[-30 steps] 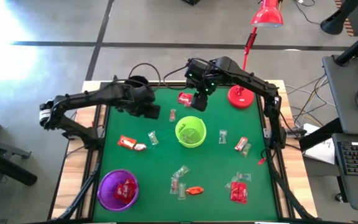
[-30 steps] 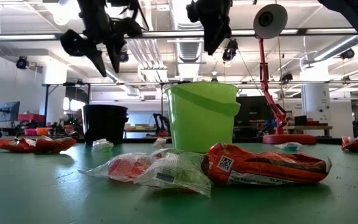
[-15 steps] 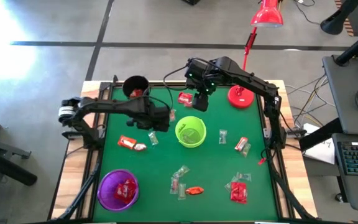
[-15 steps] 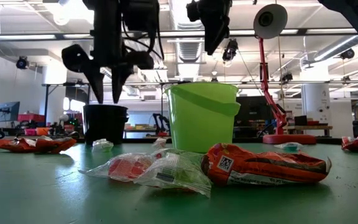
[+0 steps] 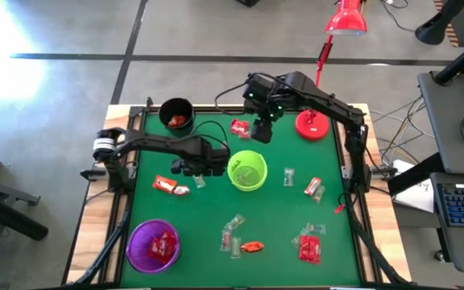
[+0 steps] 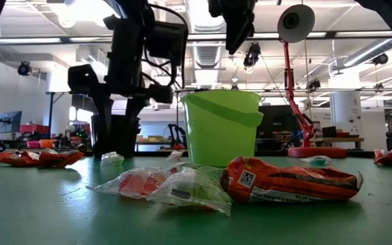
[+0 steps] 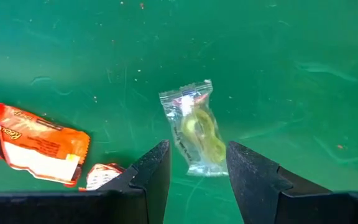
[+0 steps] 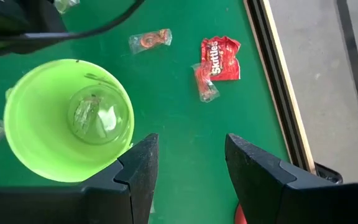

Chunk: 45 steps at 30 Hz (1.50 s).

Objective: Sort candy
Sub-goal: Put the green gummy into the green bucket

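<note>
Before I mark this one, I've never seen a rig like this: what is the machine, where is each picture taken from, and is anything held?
It is a robot with two dark arms at a green table. One camera looks straight down, one sits at table height, and one rides on each wrist. The left gripper is open and empty, poised over a clear-wrapped candy beside an orange-wrapped candy. The right gripper is also open and empty, above bare table just beyond the green cup, which holds a clear-wrapped sweet. Other candy lies scattered around; a purple cup and a black cup each hold red ones.
</note>
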Available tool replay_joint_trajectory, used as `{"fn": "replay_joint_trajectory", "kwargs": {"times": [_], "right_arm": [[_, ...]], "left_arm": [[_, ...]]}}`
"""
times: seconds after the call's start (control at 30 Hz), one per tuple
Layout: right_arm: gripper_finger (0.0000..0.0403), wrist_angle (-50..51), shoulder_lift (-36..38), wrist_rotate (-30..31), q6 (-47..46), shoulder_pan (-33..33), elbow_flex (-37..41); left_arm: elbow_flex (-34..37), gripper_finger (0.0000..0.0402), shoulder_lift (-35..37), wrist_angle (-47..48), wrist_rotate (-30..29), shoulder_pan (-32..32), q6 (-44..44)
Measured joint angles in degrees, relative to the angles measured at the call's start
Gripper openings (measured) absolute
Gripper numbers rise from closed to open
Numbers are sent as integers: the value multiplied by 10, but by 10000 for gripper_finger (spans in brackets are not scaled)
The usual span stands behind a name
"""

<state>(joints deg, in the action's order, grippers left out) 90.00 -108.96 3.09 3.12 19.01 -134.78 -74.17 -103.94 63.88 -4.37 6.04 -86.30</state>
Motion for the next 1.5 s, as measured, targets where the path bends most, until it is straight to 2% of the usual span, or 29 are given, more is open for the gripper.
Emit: {"fn": "replay_joint_trajectory", "kwargs": {"times": [0.6, 0.83, 1.03, 1.3, 1.5], "right_arm": [[178, 0, 50, -1, -17, -17, 0], [178, 0, 54, -1, -15, -19, 0], [178, 0, 54, -1, -14, -19, 0], [178, 0, 54, -1, -14, -19, 0], [178, 0, 54, -2, -16, -19, 0]], "left_arm": [[0, 139, -79, -22, 25, 0, -16], [-3, 135, -108, -26, 33, 1, 9], [0, 100, -101, 7, 28, 1, 13], [2, 13, -100, 46, 21, 1, 38], [8, 3, -100, 46, 21, 1, 60]]}}
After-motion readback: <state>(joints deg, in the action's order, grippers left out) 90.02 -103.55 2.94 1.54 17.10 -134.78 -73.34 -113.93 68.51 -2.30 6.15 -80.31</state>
